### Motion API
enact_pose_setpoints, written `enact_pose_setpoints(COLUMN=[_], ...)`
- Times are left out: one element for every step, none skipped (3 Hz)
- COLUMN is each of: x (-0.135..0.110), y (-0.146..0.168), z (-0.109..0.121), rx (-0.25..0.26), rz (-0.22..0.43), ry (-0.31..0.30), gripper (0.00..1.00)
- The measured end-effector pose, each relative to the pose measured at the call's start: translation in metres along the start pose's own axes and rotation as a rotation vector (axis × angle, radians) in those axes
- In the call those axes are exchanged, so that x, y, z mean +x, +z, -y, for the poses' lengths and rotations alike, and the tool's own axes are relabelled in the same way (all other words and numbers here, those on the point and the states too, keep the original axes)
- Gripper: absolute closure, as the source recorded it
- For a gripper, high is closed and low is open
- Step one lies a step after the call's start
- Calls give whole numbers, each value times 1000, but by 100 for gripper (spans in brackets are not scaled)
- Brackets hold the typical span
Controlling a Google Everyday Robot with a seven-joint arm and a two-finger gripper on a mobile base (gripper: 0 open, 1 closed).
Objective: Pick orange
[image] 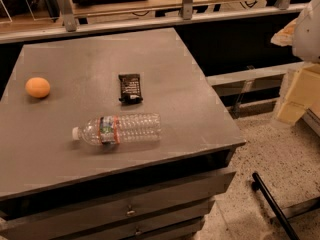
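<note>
The orange is small, round and plain, and it rests near the left edge of the grey table top. My gripper shows as pale cream blocks under a white arm at the right edge of the view. It hangs beyond the table's right side, above the floor and far to the right of the orange. It holds nothing that I can see.
A clear plastic bottle lies on its side in the middle front of the table. A dark snack bar lies behind it. Drawers sit below the table front. A metal rail runs behind. A black bar lies on the speckled floor.
</note>
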State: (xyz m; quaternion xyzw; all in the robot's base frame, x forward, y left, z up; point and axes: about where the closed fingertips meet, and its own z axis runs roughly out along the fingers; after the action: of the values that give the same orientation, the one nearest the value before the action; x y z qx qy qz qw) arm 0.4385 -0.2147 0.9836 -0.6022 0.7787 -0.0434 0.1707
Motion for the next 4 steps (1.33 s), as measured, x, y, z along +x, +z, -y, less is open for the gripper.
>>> enact_pose_setpoints(x=[0,-49,-159,-283], y=[0,16,48,78], z=[0,21,49,47], rx=[0,-17,-58,-118], rz=[0,69,230,384], ry=[0,-95,-281,-481], gripper=[0,0,0,0])
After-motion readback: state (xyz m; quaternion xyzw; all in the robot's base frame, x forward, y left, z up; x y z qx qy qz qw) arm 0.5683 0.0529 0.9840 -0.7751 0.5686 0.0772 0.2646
